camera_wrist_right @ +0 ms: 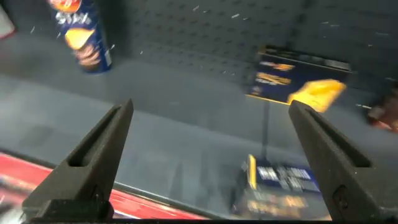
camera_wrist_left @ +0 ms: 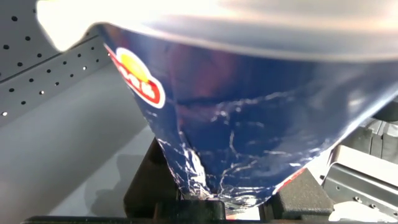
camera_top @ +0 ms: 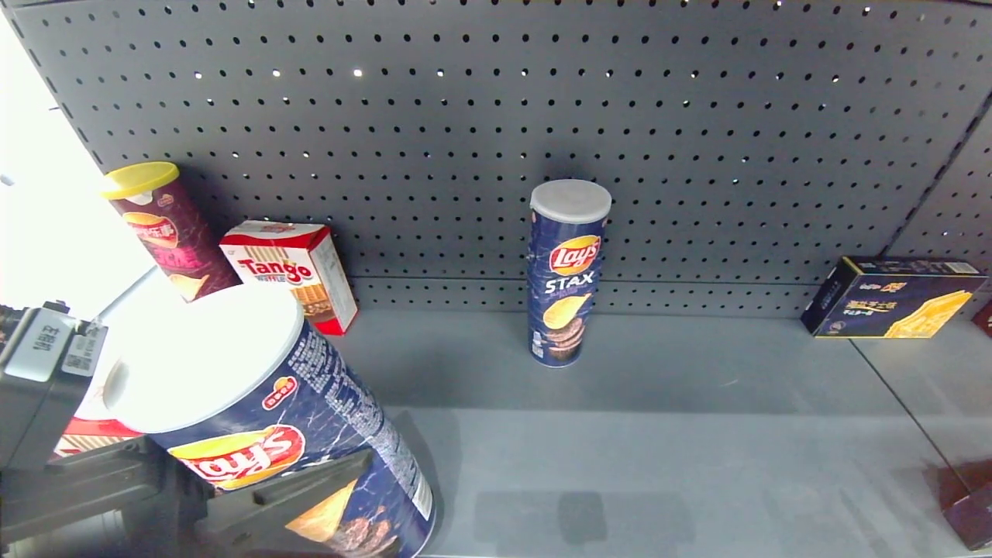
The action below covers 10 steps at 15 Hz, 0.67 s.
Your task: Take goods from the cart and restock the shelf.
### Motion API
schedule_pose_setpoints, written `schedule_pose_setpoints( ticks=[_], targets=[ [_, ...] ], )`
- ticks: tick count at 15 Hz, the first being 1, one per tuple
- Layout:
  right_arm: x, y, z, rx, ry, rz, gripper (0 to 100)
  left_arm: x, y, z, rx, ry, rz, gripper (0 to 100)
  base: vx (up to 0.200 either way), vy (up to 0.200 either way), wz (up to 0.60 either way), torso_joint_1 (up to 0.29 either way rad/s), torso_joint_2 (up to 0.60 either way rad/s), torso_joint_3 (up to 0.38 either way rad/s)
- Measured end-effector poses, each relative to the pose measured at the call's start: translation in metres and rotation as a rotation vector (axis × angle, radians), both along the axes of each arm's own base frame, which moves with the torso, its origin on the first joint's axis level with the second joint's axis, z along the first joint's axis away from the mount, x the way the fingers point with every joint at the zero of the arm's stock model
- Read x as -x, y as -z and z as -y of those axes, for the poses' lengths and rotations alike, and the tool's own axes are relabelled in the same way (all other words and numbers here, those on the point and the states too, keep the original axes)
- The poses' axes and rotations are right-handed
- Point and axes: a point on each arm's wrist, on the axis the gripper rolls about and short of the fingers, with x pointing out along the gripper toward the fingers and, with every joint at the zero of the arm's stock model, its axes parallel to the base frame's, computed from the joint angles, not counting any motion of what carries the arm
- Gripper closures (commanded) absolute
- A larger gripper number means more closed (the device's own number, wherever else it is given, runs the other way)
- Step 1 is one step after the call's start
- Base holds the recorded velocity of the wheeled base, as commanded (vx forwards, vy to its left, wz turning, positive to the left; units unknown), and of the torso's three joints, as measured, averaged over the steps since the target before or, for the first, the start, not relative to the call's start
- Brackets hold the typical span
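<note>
My left gripper [camera_top: 232,496] is clamping the can [camera_top: 263,418] between its jaws, white lid up, left of and nearer than the upright can [camera_top: 568,271] on the shelf [camera_top: 659,434]. My right gripper [camera_wrist_right: 211,155] is hanging with jaws apart, facing the box [camera_top: 891,298] right of that upright can.

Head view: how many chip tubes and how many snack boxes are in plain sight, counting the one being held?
Chip tubes: 3 (maroon tube, standing blue tube, held blue tube)
Boxes: 2 (wafer box, dark blue box)
Total: 5, leaving out cut-off shapes at the edges.
</note>
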Motion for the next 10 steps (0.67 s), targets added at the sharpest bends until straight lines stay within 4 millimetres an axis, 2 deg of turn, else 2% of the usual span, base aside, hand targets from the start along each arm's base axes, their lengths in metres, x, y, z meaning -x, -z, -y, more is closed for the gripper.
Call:
schedule_pose_setpoints(
  ticks=[5, 8, 10],
  targets=[
    [-0.054, -0.016, -0.011, 0.043, -0.128, -0.076, 0, -0.001, -0.002, 0.000, 0.003, -0.002, 0.005, 100, 0.000, 0.000, 0.00, 0.000, 0.00, 0.000],
    [-0.097, -0.024, -0.027, 0.036, -0.235, -0.043, 0, -0.001, -0.004, 0.001, 0.007, 0.012, 0.012, 100, 0.000, 0.000, 0.00, 0.000, 0.00, 0.000],
    [-0.126, -0.021, -0.040, 0.038, -0.335, -0.055, 0, -0.002, -0.008, 0.001, 0.015, 0.045, 0.021, 100, 0.000, 0.000, 0.00, 0.000, 0.00, 0.000]
  ],
)
